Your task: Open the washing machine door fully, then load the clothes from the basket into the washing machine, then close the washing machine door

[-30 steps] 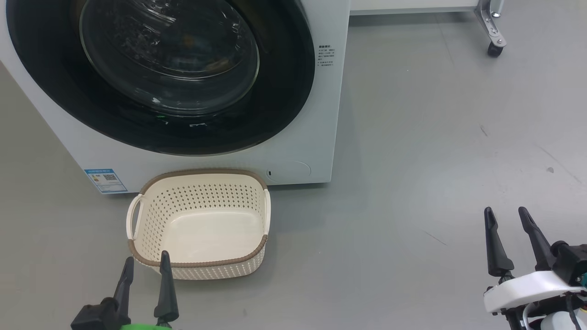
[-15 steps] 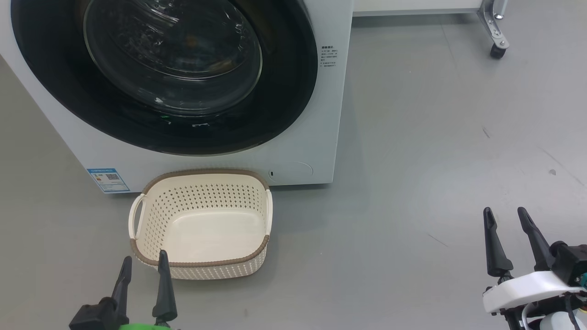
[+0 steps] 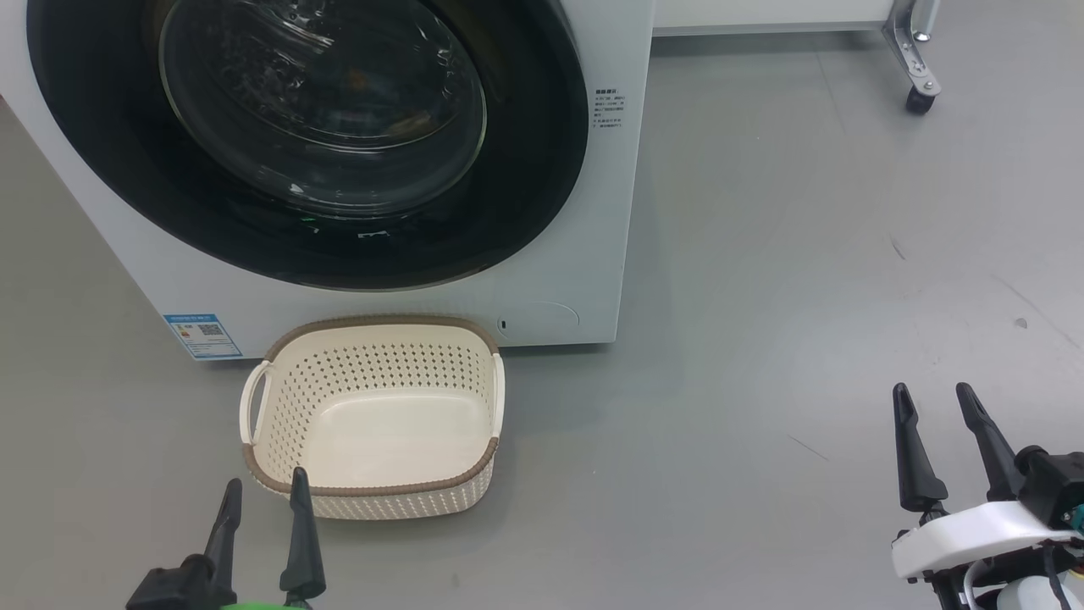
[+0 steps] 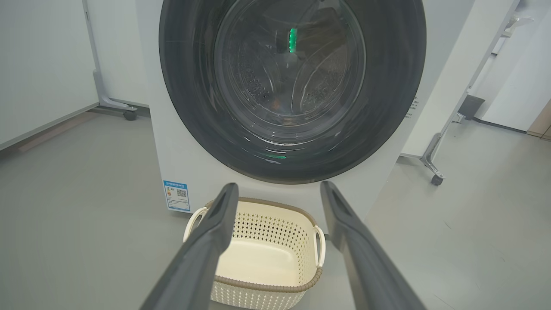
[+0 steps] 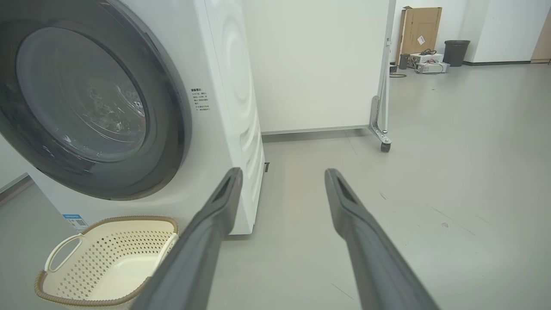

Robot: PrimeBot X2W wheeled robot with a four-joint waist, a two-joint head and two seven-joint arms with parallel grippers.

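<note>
well, nearest, the left gripper [image 3: 265,479] hovers with its fingers spread and empty, just in front of the basket's brown woven-look rim. the right gripper [image 3: 931,390], also spread and empty, hangs well apart over the smooth grey floor [image 3: 762,339]. the basket [image 3: 381,507], cream perforated plastic with rounded corners, holds nothing. behind it the washing machine door [image 3: 525,169], a glossy black ring round bulging glass, sits shut on the white washing machine [image 3: 550,280]. the risk, i'd judge, is a low left-arm swing shoving the light basket. reflections hide whether the clothes are inside.
</note>
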